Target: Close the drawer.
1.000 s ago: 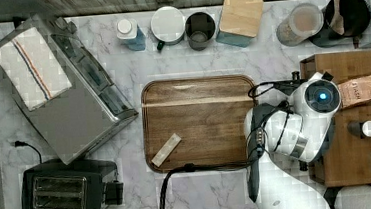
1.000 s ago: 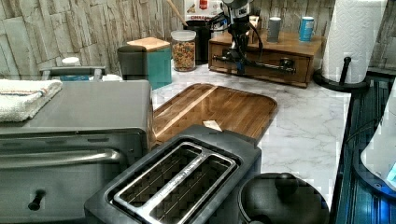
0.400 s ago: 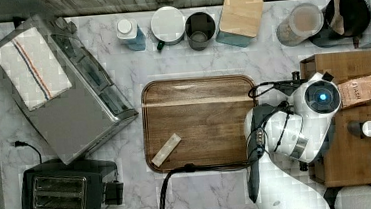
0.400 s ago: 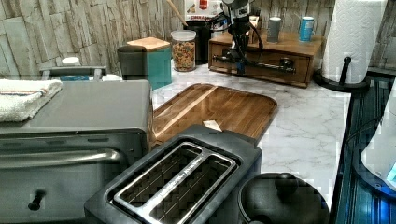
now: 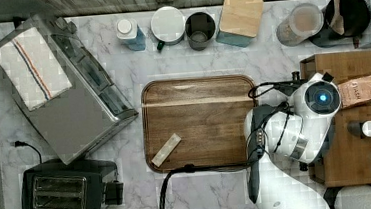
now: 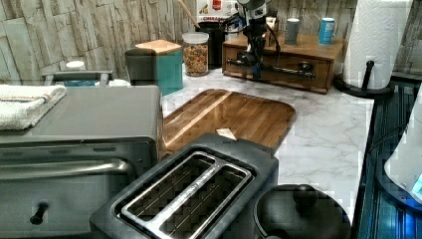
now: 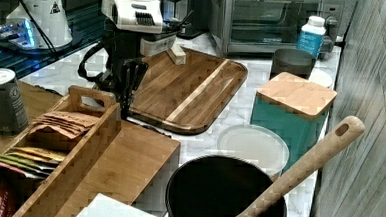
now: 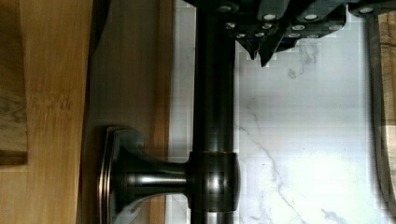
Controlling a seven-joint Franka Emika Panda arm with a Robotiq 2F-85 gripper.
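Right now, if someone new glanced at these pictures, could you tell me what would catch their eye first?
Probably the white robot arm bent over the wooden cabinet's front at the top view's right, its gripper down at the drawer's long dark bar handle. Next, the big wooden tray mid-counter with a small pale block on it, and the silver toaster oven at the top view's left.

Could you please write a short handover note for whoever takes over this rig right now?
Gripper: down in front of the wooden cabinet, at the long black bar handle of the medium-brown wooden drawer; its fingers are all but shut.
Drawer: in the left view its front sits about flush with the cabinet face, so it looks closed or nearly so.
Nearby: dark rounded-corner wooden tray lies on the marble counter, beside the arm.
Done: the push seems largely finished.
Left: confirm the drawer is fully seated, then back the arm away.
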